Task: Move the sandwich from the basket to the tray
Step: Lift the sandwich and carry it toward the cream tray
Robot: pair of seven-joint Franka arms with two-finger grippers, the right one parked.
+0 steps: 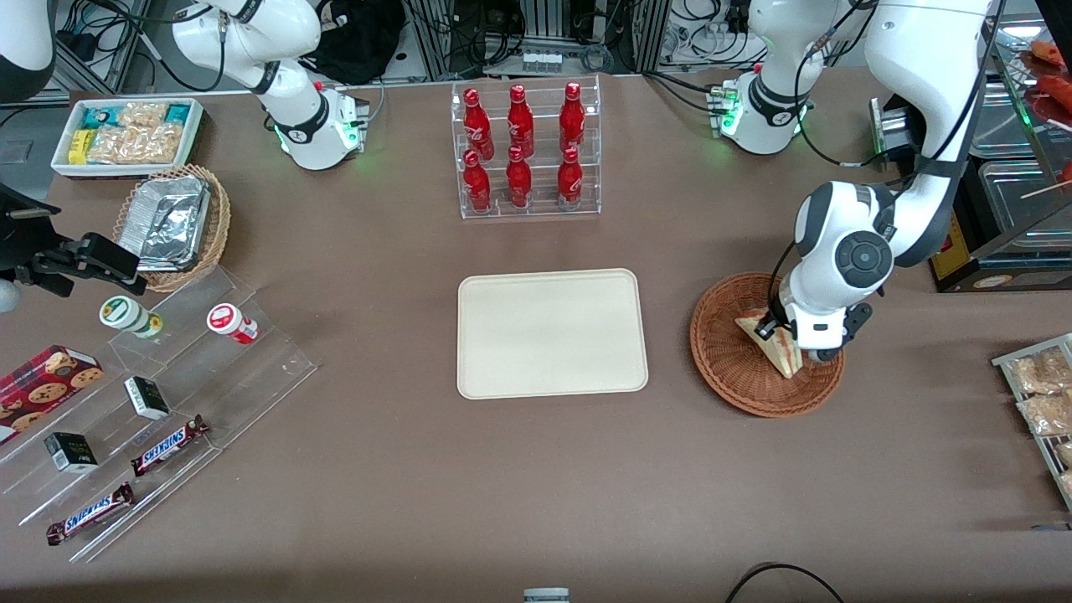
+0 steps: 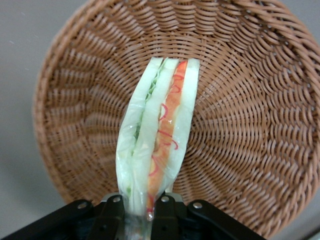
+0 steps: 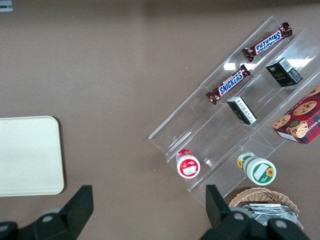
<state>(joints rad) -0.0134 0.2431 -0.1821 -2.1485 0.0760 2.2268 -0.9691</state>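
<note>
Pincer [image 2: 141, 212] of the left arm sits over the basket [image 1: 727, 360], clenched on one corner of the sandwich [image 2: 157, 135] (red and green filling edge showing), which is inside the basket. The cream tray [image 1: 553, 332] lies bare on the counter [image 1: 536, 469] beside the basket, toward the parked arm's end.

Reddish-brown woven basket [image 1: 737, 368], cream tray [image 1: 552, 332], black gripper [image 2: 141, 212] on the pale, red-and-green-layered sandwich [image 2: 157, 130]
</note>
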